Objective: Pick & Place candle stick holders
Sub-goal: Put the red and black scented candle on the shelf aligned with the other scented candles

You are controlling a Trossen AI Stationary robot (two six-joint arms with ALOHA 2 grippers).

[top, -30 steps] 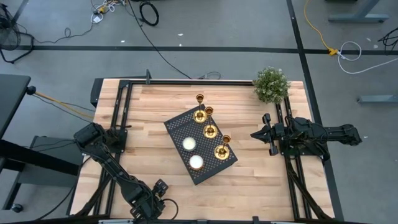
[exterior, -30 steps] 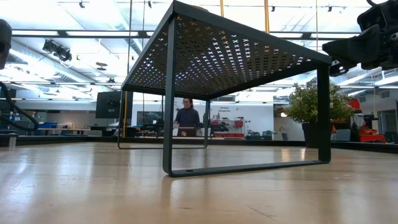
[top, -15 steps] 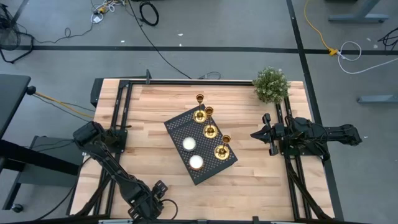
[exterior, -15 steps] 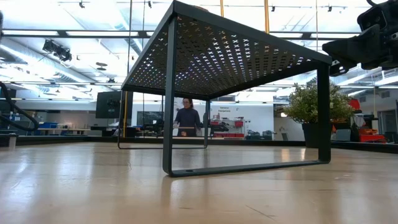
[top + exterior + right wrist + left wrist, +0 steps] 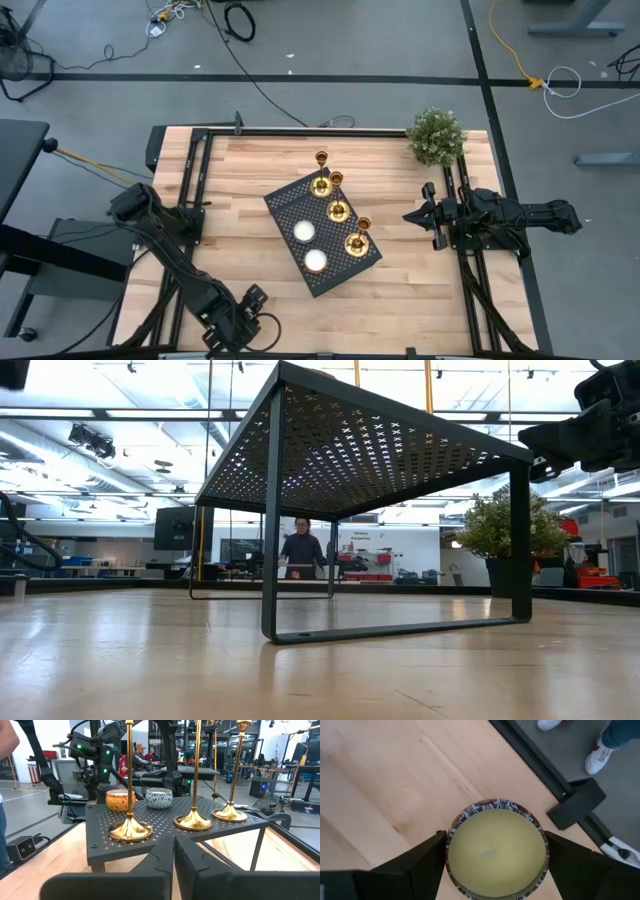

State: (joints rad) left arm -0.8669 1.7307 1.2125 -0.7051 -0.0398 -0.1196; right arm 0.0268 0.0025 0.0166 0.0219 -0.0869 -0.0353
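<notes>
Three brass candle stick holders [image 5: 338, 211] standing upright in a diagonal row on the black perforated stand [image 5: 285, 205] at table centre, running from about 11 o'clock to 5 o'clock along the stand's right-hand edge. Each apart from its neighbour, none held. Two white candles [image 5: 309, 246] on the same stand, on the 8 o'clock side of the row.

Right gripper [image 5: 407, 216] at 3 o'clock of the stand, level with the row and aimed at it, fingers pressed together on nothing. Nearest in its wrist view: the holder [image 5: 130, 829] at the end of the row, thin stem rising from a flared base.

To take that one cleanly:
- Spread the fingers before closing in, or the stem just gets knocked.
- Grip low on the stem, just above the base (tall, top-heavy and slick, so likely to swing if held high).
- Come in square to the stem and keep off the middle holder [image 5: 194, 822] beside it.
- Lift straight up until the base clears the stand, then carry it upright.
- Set down flat and only then release.

Left gripper [image 5: 252, 298] at 7 o'clock, near the table's front edge, closed on a patterned candle tin [image 5: 496, 852] with yellow wax. Potted plant [image 5: 436, 137] at 1 o'clock, well apart from the row.
</notes>
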